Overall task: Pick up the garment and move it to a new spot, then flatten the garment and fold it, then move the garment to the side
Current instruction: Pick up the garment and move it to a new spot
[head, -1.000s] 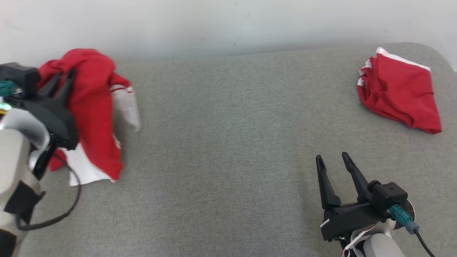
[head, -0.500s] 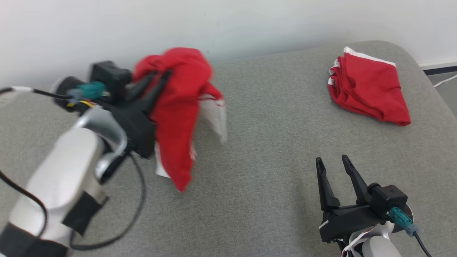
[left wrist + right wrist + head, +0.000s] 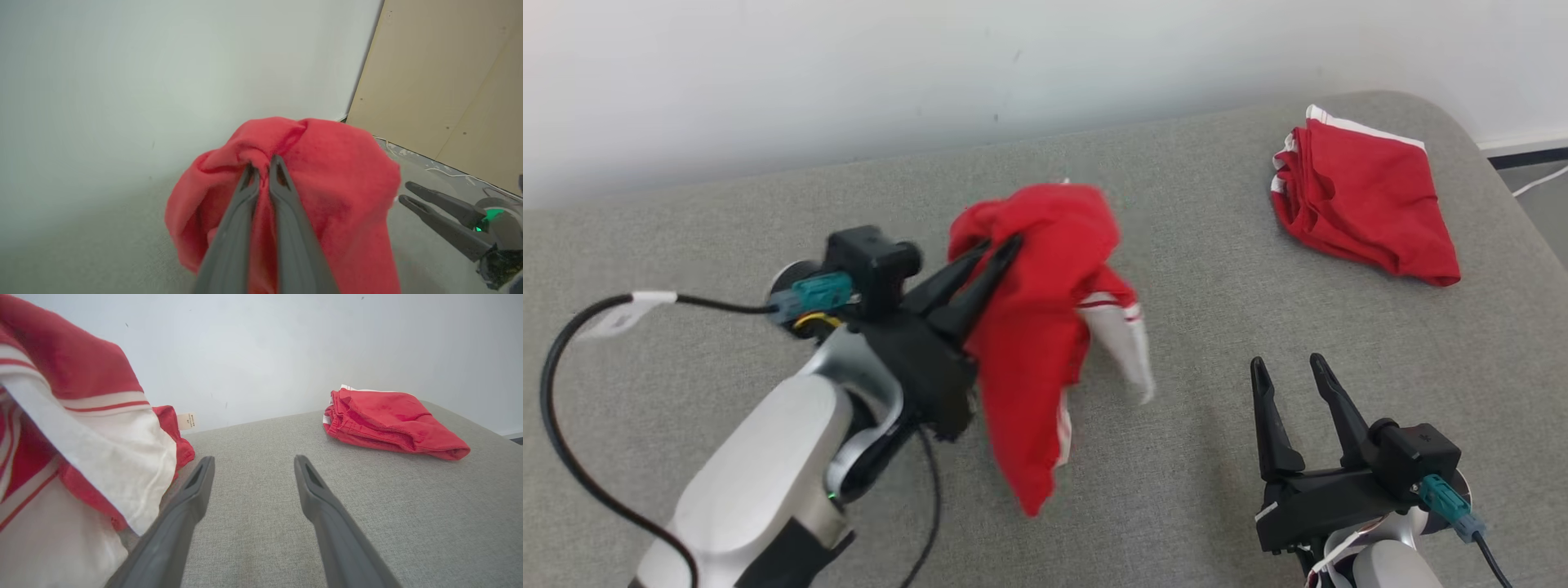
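Left claw (image 3: 996, 243) is pinched tight on the red and white garment (image 3: 1029, 343), which hangs long-ways down over the grey cushion (image 3: 1160, 506); right claw (image 3: 1286, 363) (wide open, empty) sits near its right side.

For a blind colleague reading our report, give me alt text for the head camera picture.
The robot's left hand is shut on a crumpled red and white garment that hangs from it over the middle of a grey padded surface. The right hand sits open at the lower right, and a folded red garment lies at the far right corner.
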